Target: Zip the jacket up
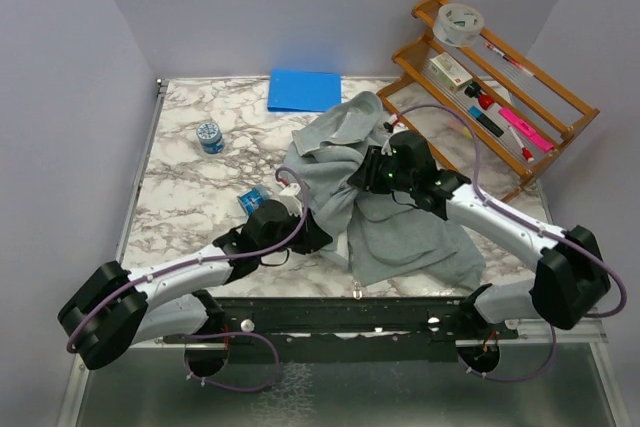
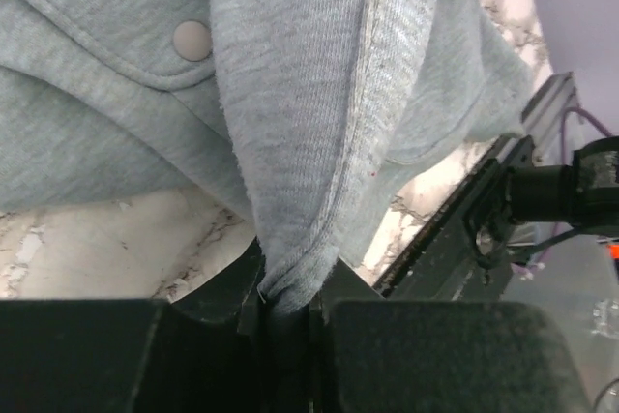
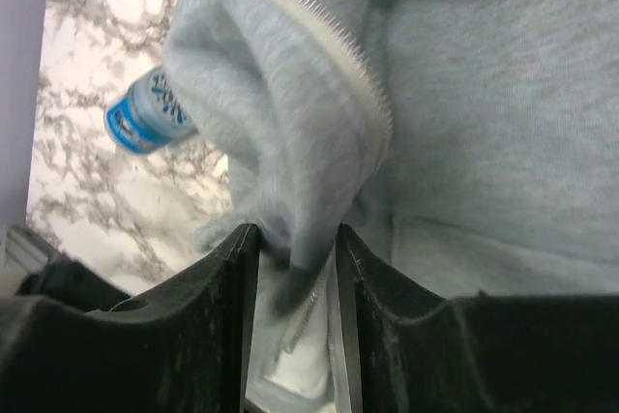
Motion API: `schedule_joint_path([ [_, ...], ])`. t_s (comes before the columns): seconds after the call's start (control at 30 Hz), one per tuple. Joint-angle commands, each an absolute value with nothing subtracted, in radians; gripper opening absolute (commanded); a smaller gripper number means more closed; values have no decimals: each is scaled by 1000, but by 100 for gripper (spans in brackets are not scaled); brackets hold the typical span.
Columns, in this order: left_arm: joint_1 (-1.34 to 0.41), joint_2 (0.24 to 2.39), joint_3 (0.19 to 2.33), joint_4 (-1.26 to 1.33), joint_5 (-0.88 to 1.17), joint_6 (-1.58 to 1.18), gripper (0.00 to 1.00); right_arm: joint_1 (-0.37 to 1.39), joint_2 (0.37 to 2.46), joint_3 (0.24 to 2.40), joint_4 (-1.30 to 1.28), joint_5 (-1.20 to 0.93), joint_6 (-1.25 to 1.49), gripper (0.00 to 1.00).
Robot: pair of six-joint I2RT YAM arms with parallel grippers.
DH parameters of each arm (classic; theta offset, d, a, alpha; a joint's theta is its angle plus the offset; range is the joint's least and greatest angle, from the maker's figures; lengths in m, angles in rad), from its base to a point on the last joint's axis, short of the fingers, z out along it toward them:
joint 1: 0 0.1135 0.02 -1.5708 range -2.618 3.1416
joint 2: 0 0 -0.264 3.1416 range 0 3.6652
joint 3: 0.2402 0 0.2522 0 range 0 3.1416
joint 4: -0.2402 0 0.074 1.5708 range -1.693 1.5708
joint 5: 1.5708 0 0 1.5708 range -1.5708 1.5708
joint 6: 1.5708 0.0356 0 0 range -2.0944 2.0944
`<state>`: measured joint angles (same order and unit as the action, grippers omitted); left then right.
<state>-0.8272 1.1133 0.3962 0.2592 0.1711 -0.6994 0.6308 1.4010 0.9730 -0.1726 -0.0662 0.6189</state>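
Observation:
The light grey jacket [image 1: 400,217] lies crumpled on the marble table, from the middle toward the front right. My left gripper [image 1: 322,235] is at its near left edge. In the left wrist view the gripper [image 2: 287,289] is shut on a pinched fold of the jacket [image 2: 319,123] next to a seam; a snap button [image 2: 191,40] shows at upper left. My right gripper [image 1: 362,179] is on the jacket's middle. In the right wrist view the gripper [image 3: 295,239] is opening around a thick fold of the jacket [image 3: 484,94] with the zipper teeth [image 3: 348,55] between its fingers.
A blue folder [image 1: 304,90] lies at the table's back. A small blue-white jar [image 1: 209,136] stands at the left. A blue-labelled container [image 1: 254,199] lies by the left arm and shows in the right wrist view [image 3: 145,115]. A wooden rack [image 1: 545,87] with tape and pens stands at the right.

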Motion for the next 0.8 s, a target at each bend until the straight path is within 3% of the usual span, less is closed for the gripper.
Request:
schedule_joint_path([
  [0.0, -833, 1054, 356, 362, 234, -721, 0, 630, 1258, 882, -169, -160, 585, 46],
  [0.13, -833, 986, 308, 451, 231, -755, 0, 629, 1155, 807, -179, -224, 606, 63],
  [0.27, -832, 926, 265, 521, 223, -793, 0, 629, 1071, 722, -125, -303, 664, 72],
  [0.5, -832, 875, 212, 619, 249, -829, 0, 630, 1061, 587, 191, -537, 761, 68],
  [0.77, -832, 871, 210, 654, 274, -839, 0, 629, 1146, 582, 332, -636, 790, 60],
])
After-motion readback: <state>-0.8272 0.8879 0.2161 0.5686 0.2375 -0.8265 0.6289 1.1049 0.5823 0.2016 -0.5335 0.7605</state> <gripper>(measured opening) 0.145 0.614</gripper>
